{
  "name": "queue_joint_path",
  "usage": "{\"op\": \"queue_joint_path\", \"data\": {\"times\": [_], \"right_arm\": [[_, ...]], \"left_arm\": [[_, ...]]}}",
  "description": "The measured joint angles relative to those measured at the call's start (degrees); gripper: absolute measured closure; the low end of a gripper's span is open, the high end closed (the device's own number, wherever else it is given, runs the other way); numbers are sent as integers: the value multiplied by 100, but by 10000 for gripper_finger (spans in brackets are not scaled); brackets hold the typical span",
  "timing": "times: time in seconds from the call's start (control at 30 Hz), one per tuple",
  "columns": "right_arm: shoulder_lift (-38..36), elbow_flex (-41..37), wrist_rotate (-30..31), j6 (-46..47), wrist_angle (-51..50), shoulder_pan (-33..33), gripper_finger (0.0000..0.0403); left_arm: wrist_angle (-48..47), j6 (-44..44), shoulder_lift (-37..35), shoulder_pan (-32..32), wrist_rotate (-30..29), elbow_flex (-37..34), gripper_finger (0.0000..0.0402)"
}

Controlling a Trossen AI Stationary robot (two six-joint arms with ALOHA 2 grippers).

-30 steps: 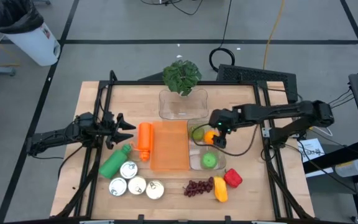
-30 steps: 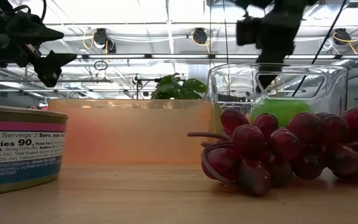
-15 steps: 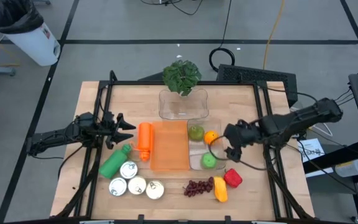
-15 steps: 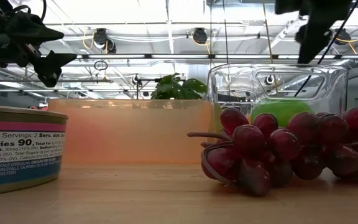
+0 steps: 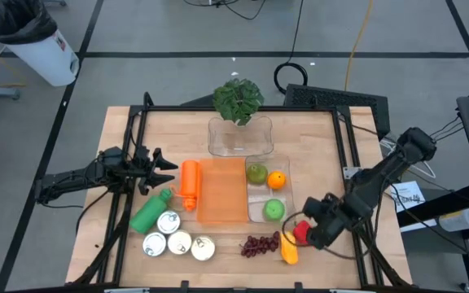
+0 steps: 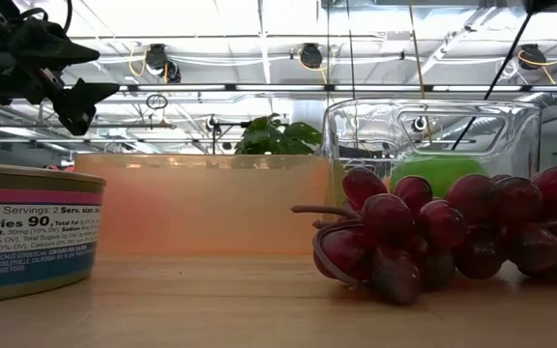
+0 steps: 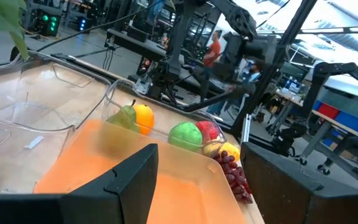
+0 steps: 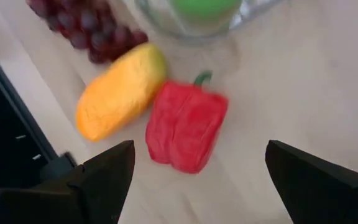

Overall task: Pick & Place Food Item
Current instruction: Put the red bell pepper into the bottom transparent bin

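One hand, the right hand (image 8: 194, 180), is hovering wide open and empty right above the red pepper (image 8: 186, 128), nearer than the left.

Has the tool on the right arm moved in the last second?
Yes. The right tool left the clear plastic container holding the fruit and now hovers, open, above the red bell pepper nearer the table's front edge.

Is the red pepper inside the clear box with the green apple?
No, the red pepper lies on the table, outside the clear box beside the yellow fruit.
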Motion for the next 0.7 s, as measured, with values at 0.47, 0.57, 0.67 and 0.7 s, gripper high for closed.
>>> {"op": "queue_joint_path", "data": {"times": [0.47,0.57,0.67,0.7], "right_arm": [[1085,0,9,-144,330,146,56],[1265,0,41,-177,370,146,49],[1498,0,17,-173,395,146,47],[1569,0,15,-185,416,146,46]], "left_arm": [[0,-6,0,0,0,0,158],[0,-4,0,0,0,-2,158],[0,-3,0,0,0,0,158],[0,-4,0,0,0,0,158]]}}
